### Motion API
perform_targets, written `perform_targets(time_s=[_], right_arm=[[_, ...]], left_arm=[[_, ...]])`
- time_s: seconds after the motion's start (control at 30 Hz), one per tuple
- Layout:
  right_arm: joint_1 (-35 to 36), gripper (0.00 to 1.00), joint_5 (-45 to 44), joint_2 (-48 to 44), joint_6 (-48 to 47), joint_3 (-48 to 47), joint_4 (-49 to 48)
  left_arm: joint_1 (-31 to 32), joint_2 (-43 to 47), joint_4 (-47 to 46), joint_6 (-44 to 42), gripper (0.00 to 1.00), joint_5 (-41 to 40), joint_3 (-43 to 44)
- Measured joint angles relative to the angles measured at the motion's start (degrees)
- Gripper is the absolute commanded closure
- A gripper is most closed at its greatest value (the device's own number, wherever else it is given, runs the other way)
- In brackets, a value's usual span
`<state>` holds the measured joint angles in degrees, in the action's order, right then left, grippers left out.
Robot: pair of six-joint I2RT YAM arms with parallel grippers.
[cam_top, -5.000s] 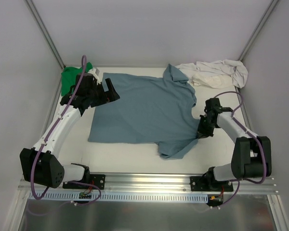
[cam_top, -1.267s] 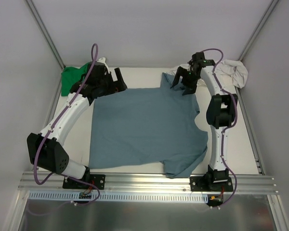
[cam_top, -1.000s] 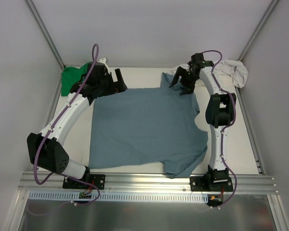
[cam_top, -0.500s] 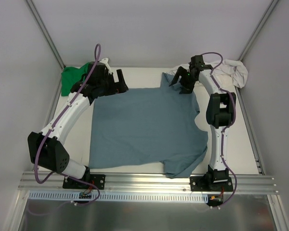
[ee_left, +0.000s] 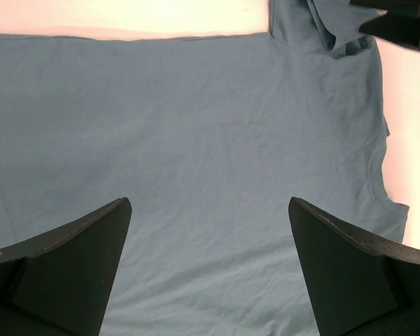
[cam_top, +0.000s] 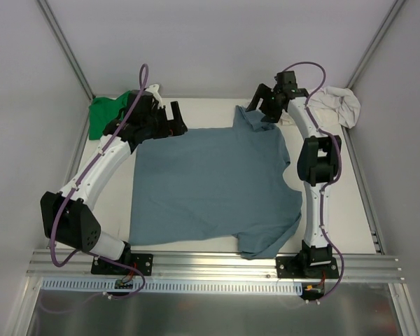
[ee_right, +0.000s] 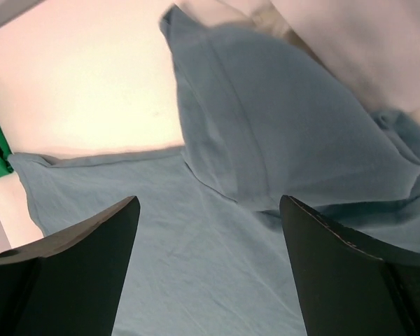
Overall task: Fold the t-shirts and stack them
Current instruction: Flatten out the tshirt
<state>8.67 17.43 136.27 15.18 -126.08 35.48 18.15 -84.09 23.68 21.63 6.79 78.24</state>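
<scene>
The slate-blue shirt [cam_top: 210, 182] lies flat on the tabletop [cam_top: 115, 203], its far sleeve [cam_top: 246, 117] doubled over against the cream shirt [cam_top: 332, 105]; left claw [cam_top: 180, 119] and right claw [cam_top: 264, 107] hover apart, empty, over its far edge. I fear the right claw pinches cream cloth too, or drags the body askew.

Both arms stretch forward, left gripper [cam_top: 173, 122] and right gripper [cam_top: 263, 110] spread wide.

The slate-blue t-shirt [cam_top: 210, 182] is seen as soft matt cloth, finely creased; the green t-shirt [cam_top: 101, 117] and cream t-shirt [cam_top: 332, 105] are likewise matt cloth. The counter [cam_top: 210, 105] is smooth and pale. Matt black plastic fingers [ee_left: 63, 273] are carried by the left tool [ee_left: 208, 210]. The near rail [cam_top: 217, 262] is brushed metal.
</scene>
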Motion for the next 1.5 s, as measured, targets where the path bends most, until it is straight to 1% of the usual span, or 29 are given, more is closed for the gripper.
perform_targets(time_s=[0.1,0.13,0.17,0.2,0.27,0.4,0.5,0.67,0.73,1.0,1.17,1.5], right_arm=[[0.11,0.21,-0.63,0.2,-0.81,-1.86,-0.35],[0.11,0.28,-0.76,0.22,-0.96,-1.86,-0.46],[0.11,0.29,-1.03,0.31,-1.27,-1.79,-0.35],[0.11,0.3,-1.27,0.33,-1.33,-1.64,-0.24],[0.11,0.27,-1.77,0.48,-1.33,-1.53,0.02],[0.11,0.18,-2.54,0.48,-1.7,-1.09,0.55],[0.11,0.17,-3.45,-0.35,-2.19,2.08,0.39],[0.11,0.2,-4.22,-0.48,-2.67,4.76,1.31],[0.11,0.22,-4.42,-0.46,-2.69,5.03,1.31],[0.11,0.25,-4.85,-0.46,-2.64,4.79,0.96],[0.11,0.35,-5.11,-0.44,-2.54,3.82,0.72],[0.11,0.36,-5.25,2.1,-1.49,2.01,-0.33]], left_arm=[[0.0,0.0,-0.44,0.0,0.01,0.24,-0.39],[0.0,0.0,-0.55,0.0,0.01,0.26,-0.39],[0.0,0.0,-0.72,0.0,0.01,0.26,-0.39],[0.0,0.0,-0.87,0.0,0.01,0.26,-0.39],[0.0,0.0,-0.87,-0.02,0.01,0.24,-0.39],[0.0,0.0,-0.87,-0.17,0.01,0.24,-0.39],[0.0,0.0,-0.87,-0.24,0.01,0.24,-0.39],[0.0,0.0,-1.11,-0.22,0.01,0.35,-0.39],[0.0,0.0,-1.29,-0.24,0.01,0.48,-0.39],[0.0,0.0,-1.51,-0.55,0.01,0.52,-0.39],[0.0,0.0,-1.51,-0.87,0.01,0.5,-0.39],[0.0,-0.02,-1.44,-1.53,0.01,0.5,-0.37]])
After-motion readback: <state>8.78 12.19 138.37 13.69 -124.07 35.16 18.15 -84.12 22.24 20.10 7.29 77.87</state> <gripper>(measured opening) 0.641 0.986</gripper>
